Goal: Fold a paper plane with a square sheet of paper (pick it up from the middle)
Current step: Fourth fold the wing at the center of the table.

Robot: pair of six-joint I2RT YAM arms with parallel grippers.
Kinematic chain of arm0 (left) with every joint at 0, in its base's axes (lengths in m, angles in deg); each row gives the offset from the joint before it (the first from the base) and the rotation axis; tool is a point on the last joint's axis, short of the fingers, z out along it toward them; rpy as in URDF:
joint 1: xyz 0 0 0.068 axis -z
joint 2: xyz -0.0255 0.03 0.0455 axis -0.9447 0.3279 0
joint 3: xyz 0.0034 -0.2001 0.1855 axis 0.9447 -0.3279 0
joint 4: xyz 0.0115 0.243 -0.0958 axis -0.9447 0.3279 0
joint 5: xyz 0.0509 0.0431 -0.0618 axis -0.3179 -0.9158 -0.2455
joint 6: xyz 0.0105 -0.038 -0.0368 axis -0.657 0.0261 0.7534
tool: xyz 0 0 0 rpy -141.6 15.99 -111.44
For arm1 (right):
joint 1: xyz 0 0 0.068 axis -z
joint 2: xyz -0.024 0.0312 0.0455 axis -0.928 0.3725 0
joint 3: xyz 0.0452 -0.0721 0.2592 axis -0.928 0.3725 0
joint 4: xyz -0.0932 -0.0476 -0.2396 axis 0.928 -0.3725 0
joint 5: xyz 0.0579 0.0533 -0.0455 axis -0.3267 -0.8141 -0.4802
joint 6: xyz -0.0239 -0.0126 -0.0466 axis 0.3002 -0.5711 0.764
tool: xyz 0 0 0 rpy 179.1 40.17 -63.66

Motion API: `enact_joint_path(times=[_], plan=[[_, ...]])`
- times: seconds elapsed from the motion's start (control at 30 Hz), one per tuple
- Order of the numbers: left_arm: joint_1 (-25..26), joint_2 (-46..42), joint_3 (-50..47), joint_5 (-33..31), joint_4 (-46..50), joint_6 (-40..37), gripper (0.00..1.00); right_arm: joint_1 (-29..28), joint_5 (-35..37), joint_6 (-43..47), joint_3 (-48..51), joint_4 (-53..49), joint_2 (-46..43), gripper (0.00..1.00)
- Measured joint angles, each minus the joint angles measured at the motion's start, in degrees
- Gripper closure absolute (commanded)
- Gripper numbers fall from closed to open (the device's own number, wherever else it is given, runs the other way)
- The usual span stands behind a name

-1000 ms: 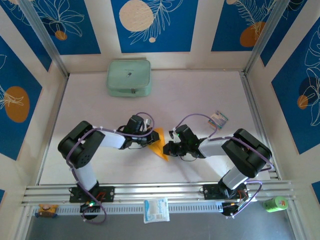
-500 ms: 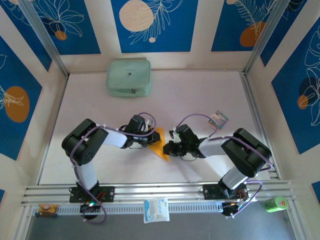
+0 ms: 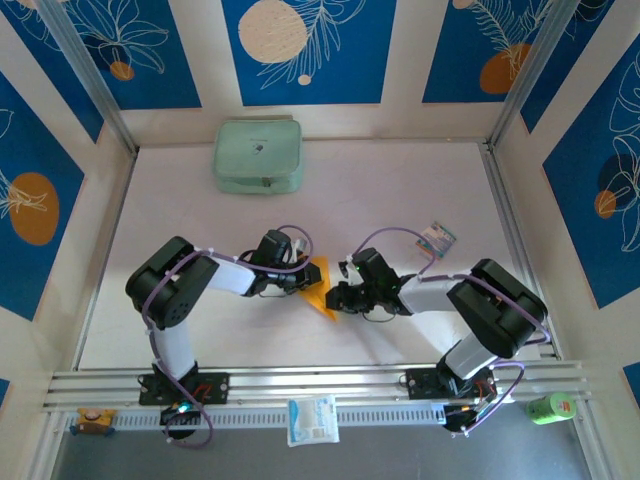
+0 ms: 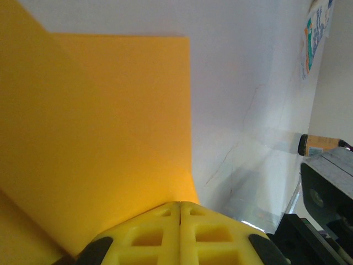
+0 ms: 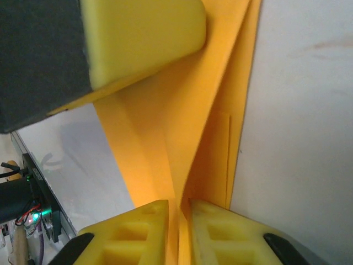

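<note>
Top external view first: what is hard to see?

The orange paper [image 3: 320, 291]. It lies in the middle of the counter [image 3: 400, 190]. The two grippers meet over it and hide its sides. Just a pointy orange bit peeks out between them.

What is the left gripper [image 3: 303, 281] doing?

The left wrist view shows its yellow fingers [image 4: 165, 218] pressed tight together. The paper runs right into them, so it pinches the paper. The paper is cut off at the left edge there.

And the right gripper [image 3: 338, 297]?

In the right wrist view its fingers are opening around a thin fold of the paper.

How does the paper look?

Bright orange-yellow and smooth. It has a sharp crease and layers lying on each other. I cannot tell its whole shape.
</note>
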Motion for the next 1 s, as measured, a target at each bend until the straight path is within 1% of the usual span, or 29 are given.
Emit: enact_joint_path(times=[0.2,0.33,0.57,0.7,0.8,0.93,1.0], plan=[[0.00,0.04,-0.02,0.00,-0.11,0.00,0.93,1.07,-2.05,0.20,0.02,-2.80,-3.61,0.79],[0.00,0.13,-0.02,0.11,-0.39,0.00,0.93,1.77,-3.08,-0.07,0.02,-3.37,-3.61,0.77],[0.00,0.22,-0.04,0.28,-0.66,0.02,0.93,3.26,-3.98,-0.04,-2.34,-4.20,-1.70,0.76],[0.00,0.37,-0.15,0.59,-1.14,0.02,0.93,3.76,-4.85,-0.07,-3.78,-3.69,0.85,0.78],[0.00,0.44,-0.31,0.68,-1.55,0.02,0.93,4.33,-5.55,-0.15,-3.96,-3.23,2.25,0.82],[0.00,0.44,-0.35,0.70,-1.68,0.02,0.93,4.81,-6.91,-0.59,-3.80,-1.81,3.15,0.89],[0.00,0.44,-0.35,0.70,-1.70,0.02,0.93,4.85,-7.56,-0.74,-3.43,-0.81,3.23,0.91]])
